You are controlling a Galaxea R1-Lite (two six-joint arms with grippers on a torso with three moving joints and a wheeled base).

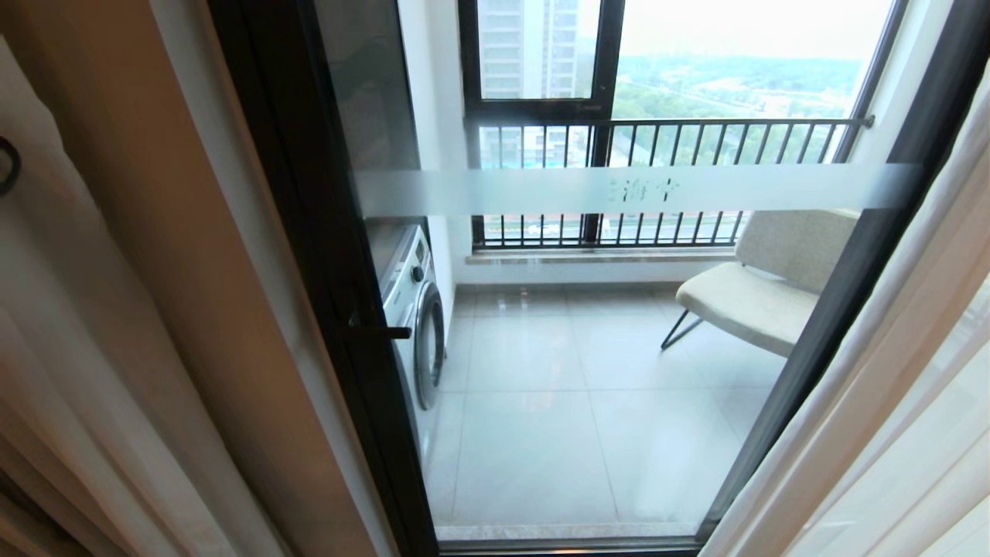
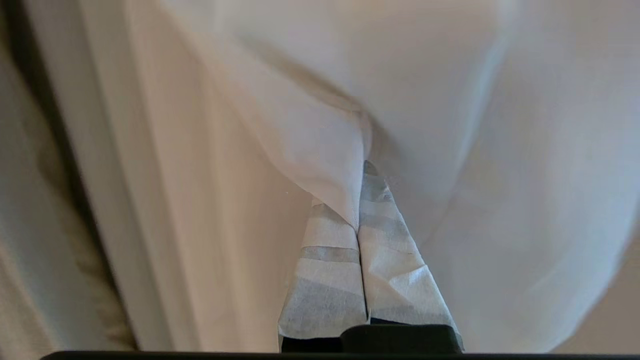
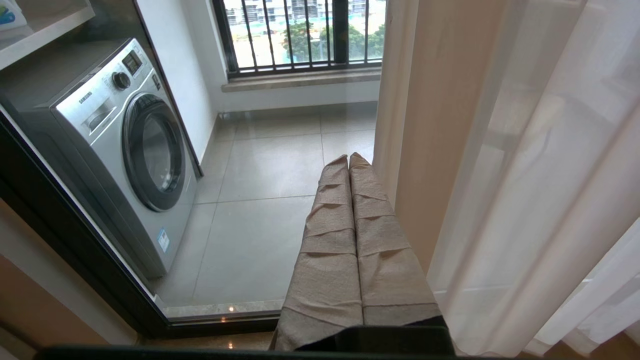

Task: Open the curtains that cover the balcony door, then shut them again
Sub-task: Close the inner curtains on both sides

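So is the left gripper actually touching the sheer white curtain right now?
Touching. In the left wrist view the left gripper is shut on a fold of the sheer white curtain, which bunches and drapes over its fingertips.

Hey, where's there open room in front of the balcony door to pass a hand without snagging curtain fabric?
The free gap is the bare glass of the balcony door, between its black left frame and the sheer curtains on the right. The far left is crowded with pleated folds, where the left gripper is shut on the curtains. The right gripper hangs shut beside the right-hand folds.
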